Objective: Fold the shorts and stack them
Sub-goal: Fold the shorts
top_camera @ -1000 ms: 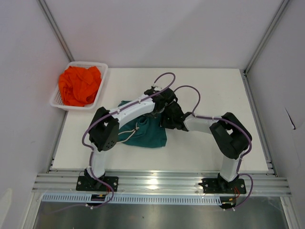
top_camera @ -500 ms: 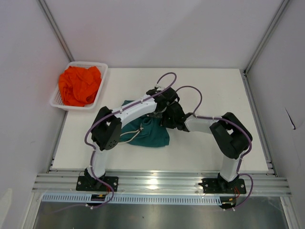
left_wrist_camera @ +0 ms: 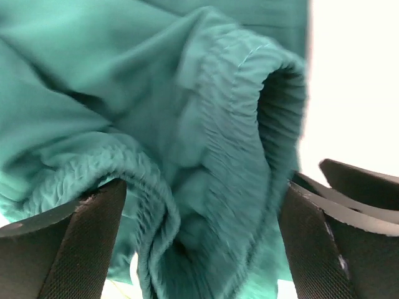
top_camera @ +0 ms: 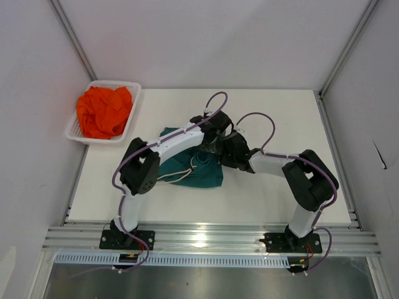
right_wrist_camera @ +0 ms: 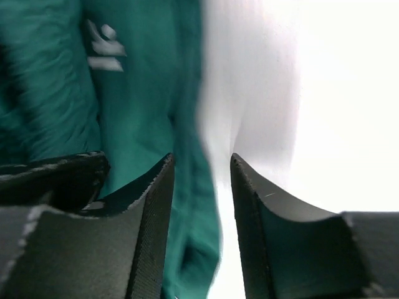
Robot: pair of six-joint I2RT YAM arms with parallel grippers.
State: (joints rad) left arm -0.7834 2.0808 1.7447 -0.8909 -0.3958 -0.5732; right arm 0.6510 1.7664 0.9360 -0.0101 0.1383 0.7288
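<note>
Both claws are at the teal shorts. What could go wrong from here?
1. The left claw is open around a bunched waistband of the teal shorts; closing may pinch several layers and spoil the fold.
2. The right claw straddles only the fabric's edge, so the cloth may slip out.
3. In the top view the two claws sit crowded together; they could collide.

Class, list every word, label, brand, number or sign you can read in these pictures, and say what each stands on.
Nothing here can be read.
White print on the teal shorts, right wrist view: too blurred to read.
Orange shorts in the white basket: no label or writing shows.
</note>
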